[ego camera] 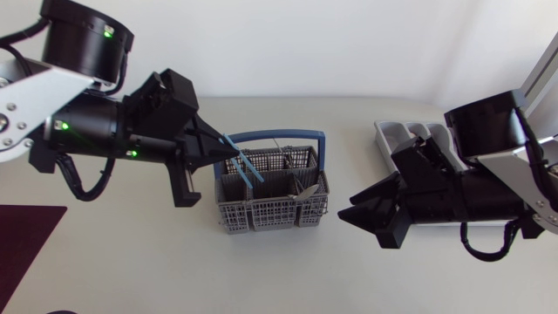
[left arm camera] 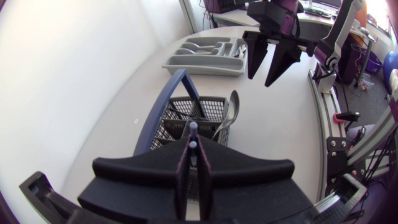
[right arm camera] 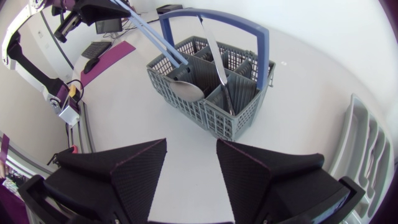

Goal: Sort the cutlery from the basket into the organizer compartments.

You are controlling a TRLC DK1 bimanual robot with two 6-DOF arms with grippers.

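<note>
Far left, a dark red mat (ego camera: pixel 26 235) lies at the table's (ego camera: pixel 139 262) near corner. Above it the left arm (ego camera: pixel 96 131) comes in, reaching toward the middle. The left jaws are pressed together, pinching the top ends of two blue handles (ego camera: pixel 248 166). Those handles slant down, and their lower ends hang free above the basket (ego camera: pixel 235 218).

On to the basket itself: grey mesh with a blue hoop handle (ego camera: pixel 288 137), standing upright mid-table. A silver spoon (right arm camera: pixel 186 90) rests bowl-up in it, just beside the blue handles. A silver knife (right arm camera: pixel 211 43) leans in another compartment, its tip up by the hoop.

Right of the basket there's bare table, and over it hang the right jaws, spread wide with nothing between them. They point at the basket but stay well apart from it. The right arm (ego camera: pixel 488 187) comes in from the right side.

Furthest right, the grey organizer (ego camera: pixel 392 135) lies flat on the table. The right arm covers most of it from above. The left wrist view shows its long compartments (left arm camera: pixel 205 56) clearly, beyond the basket.
</note>
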